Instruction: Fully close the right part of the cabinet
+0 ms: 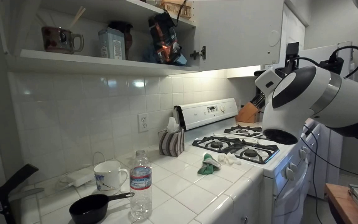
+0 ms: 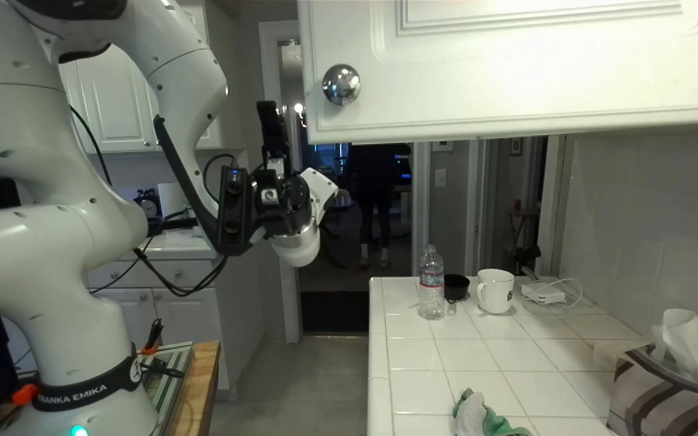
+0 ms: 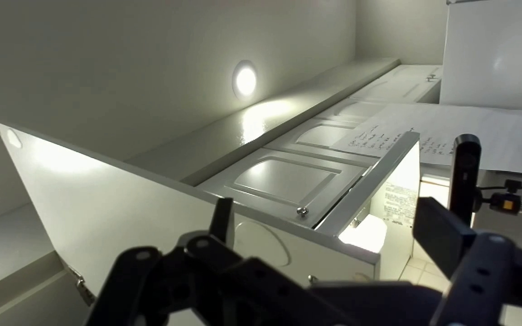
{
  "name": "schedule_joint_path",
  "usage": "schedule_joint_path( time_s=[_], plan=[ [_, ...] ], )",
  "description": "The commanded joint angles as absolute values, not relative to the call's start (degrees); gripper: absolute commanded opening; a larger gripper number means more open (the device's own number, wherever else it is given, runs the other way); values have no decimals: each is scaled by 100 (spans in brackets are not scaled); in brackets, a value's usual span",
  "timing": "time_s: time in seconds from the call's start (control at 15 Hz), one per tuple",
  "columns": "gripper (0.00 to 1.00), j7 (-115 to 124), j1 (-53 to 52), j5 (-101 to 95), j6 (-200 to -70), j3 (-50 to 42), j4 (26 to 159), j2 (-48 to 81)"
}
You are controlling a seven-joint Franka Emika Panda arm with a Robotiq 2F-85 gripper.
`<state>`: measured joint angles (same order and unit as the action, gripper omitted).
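One tall white cabinet door (image 1: pixel 241 34) stands swung well out. In an exterior view it takes up the top of the frame, right of centre, inner face showing, held by a metal hinge (image 1: pixel 203 53) at the right end of the white wall cabinet (image 1: pixel 104 63). Its free edge points right there, toward the robot's white arm (image 1: pixel 315 93), the only arm and so the nearest.

In the wrist view the Robotiq gripper (image 3: pixel 329 222) sits along the bottom of the frame, its two black fingers (image 3: pixel 442 237) wide apart and, as far as I can see, clamped on nothing. The door's lower corner shows between them; how far beyond, I cannot tell.

In an exterior view the panelled outer face fills the upper right, a round shiny knob (image 2: pixel 341 85) near its lower left corner. The door lies just right of the gripper there, a thin gap between.

Since the wrist view looks onto the inner face, I judge that closing calls for rounding the free edge, then pressing the outer face back toward the cabinet.

The door's long axis is upright, its top cut off in both exterior views; in the wrist view it slants from upper left to lower middle.
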<state>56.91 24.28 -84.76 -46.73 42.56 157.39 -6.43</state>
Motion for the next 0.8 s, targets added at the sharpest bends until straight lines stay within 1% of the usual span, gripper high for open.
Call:
schedule_joint_path(
  time_s=[0.0,0.2,0.73],
  plan=[
    [100,5487,2608,-8720,-4673,4306,15566,-681],
    [100,5418,2767,-8928,-4673,4288,15432,-646],
    [100,5636,2988,-8748,-4683,4184,15194,-290]
  ],
)
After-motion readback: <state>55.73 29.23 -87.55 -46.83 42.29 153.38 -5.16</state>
